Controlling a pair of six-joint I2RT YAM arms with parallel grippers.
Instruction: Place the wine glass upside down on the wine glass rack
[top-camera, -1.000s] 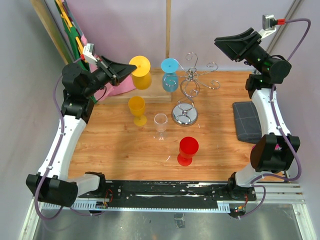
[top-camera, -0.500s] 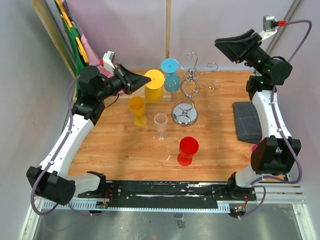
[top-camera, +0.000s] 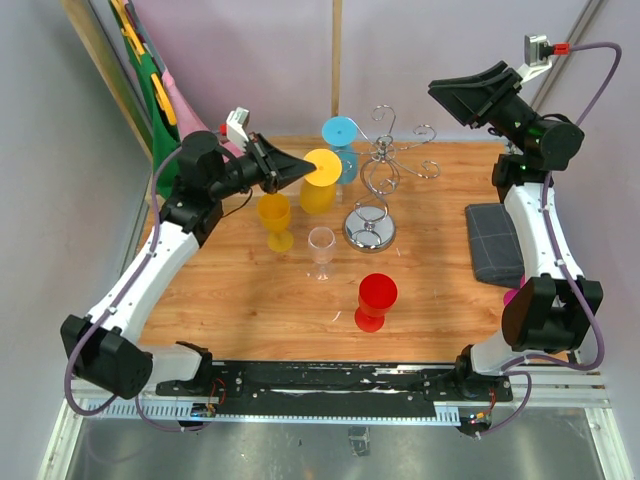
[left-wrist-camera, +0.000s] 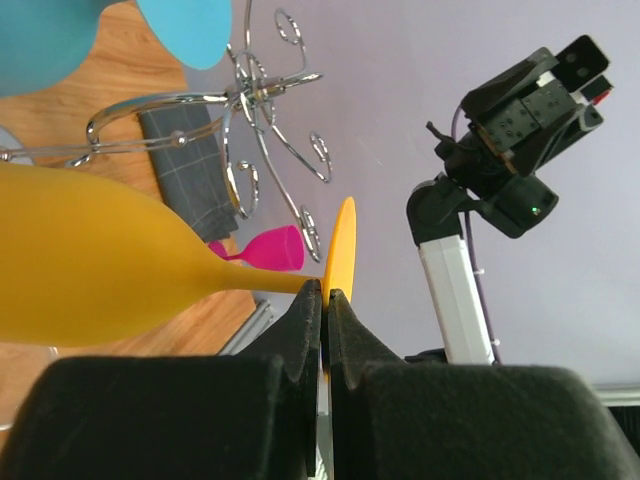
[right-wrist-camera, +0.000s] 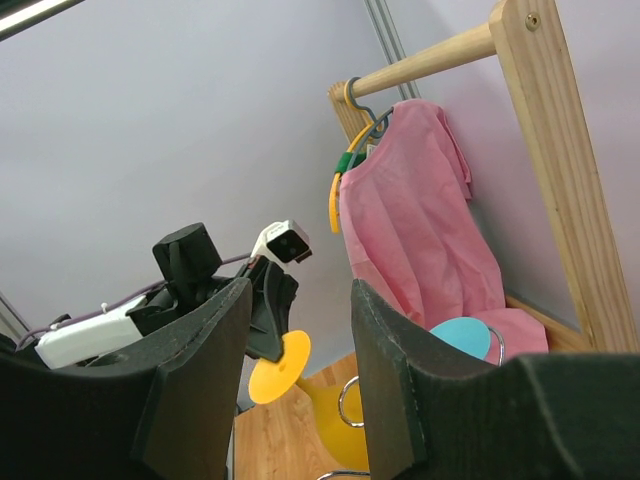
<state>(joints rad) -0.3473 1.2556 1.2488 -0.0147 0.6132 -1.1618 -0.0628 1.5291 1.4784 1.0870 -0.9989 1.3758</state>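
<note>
My left gripper (top-camera: 297, 170) is shut on the round foot of a yellow wine glass (top-camera: 318, 185), which hangs upside down and tilted just left of the wine glass rack (top-camera: 385, 165). In the left wrist view the gripper (left-wrist-camera: 326, 292) pinches the edge of the foot, the yellow wine glass (left-wrist-camera: 100, 265) stretches away to the left, and the chrome wine glass rack (left-wrist-camera: 255, 130) curls beyond it. A blue glass (top-camera: 340, 150) hangs upside down on the rack's left arm. My right gripper (top-camera: 470, 95) is held high at the back right, open and empty. The right gripper (right-wrist-camera: 300, 290) looks across at the yellow wine glass (right-wrist-camera: 335, 425).
On the table stand a second yellow glass (top-camera: 274, 218), a clear glass (top-camera: 321, 250) and a red glass (top-camera: 376, 300), to the left and in front of the rack's mirrored base (top-camera: 369, 232). A grey cloth (top-camera: 495, 243) lies at the right. A pink garment (right-wrist-camera: 410, 220) hangs behind.
My left arm has swung right with the yellow glass, from a little further back and left to just beside the rack and the blue glass. The right arm has stayed put.
</note>
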